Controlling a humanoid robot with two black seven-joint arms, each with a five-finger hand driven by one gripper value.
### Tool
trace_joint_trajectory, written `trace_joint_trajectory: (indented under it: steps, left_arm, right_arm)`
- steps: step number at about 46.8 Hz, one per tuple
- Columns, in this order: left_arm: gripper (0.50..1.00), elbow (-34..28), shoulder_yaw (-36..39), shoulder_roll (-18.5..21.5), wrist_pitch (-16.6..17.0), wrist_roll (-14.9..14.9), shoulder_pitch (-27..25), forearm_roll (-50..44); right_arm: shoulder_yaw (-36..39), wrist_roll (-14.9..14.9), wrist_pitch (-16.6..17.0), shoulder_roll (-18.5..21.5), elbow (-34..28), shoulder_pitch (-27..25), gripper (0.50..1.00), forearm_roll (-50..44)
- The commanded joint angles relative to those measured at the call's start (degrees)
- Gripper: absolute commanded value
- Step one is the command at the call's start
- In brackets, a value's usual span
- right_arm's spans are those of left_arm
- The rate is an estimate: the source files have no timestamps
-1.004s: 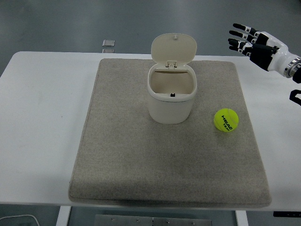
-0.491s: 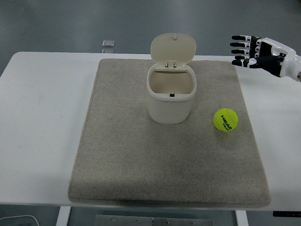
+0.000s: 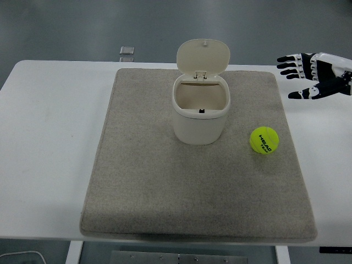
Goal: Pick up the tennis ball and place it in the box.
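Note:
A yellow-green tennis ball lies on the grey mat, right of the cream box. The box stands upright near the mat's middle with its hinged lid flipped up and its inside bare. My right hand hovers at the right edge, above and to the right of the ball, well apart from it. Its black-and-white fingers are spread and hold nothing. The left arm does not show.
The mat covers most of the white table. A small square grey object lies beyond the table's far edge, behind the mat's left corner.
My right hand has dropped lower and drawn toward the right edge, its thumb now splayed out below the fingers. The ball and box have not moved.

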Motion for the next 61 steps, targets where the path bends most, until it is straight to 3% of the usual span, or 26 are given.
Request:
trace_joint_trajectory:
  steps: [1,12,21,39,53,61]
  left_arm:
    - [0.992,0.0,0.0,0.0,0.0,0.0,0.0,0.0]
    - [0.992,0.0,0.0,0.0,0.0,0.0,0.0,0.0]
    - [0.992,0.0,0.0,0.0,0.0,0.0,0.0,0.0]
    - [0.992,0.0,0.0,0.0,0.0,0.0,0.0,0.0]
    - [0.992,0.0,0.0,0.0,0.0,0.0,-0.1,0.0]
    - [0.992,0.0,0.0,0.0,0.0,0.0,0.0,0.0]
  right_arm:
    - [0.1,2.5,0.4,-0.2,0.7,-0.2,0.921,-5.0]
    - [-1.3,6.5,-0.2,-1.4,5.3,-0.4,0.921,-12.8]
    - [-1.2,6.9,-0.8,-2.1,8.7,-3.0,0.921,-16.3]
    - [-2.9,7.4,-10.6,0.3,9.5,-7.4,0.921,-21.4]
    - [-3.9,7.9,-14.6,2.0,9.6,-8.9,0.921,-24.6]
    - [-4.0,7.9,-15.3,2.6,9.5,-9.6,0.917,-25.5]
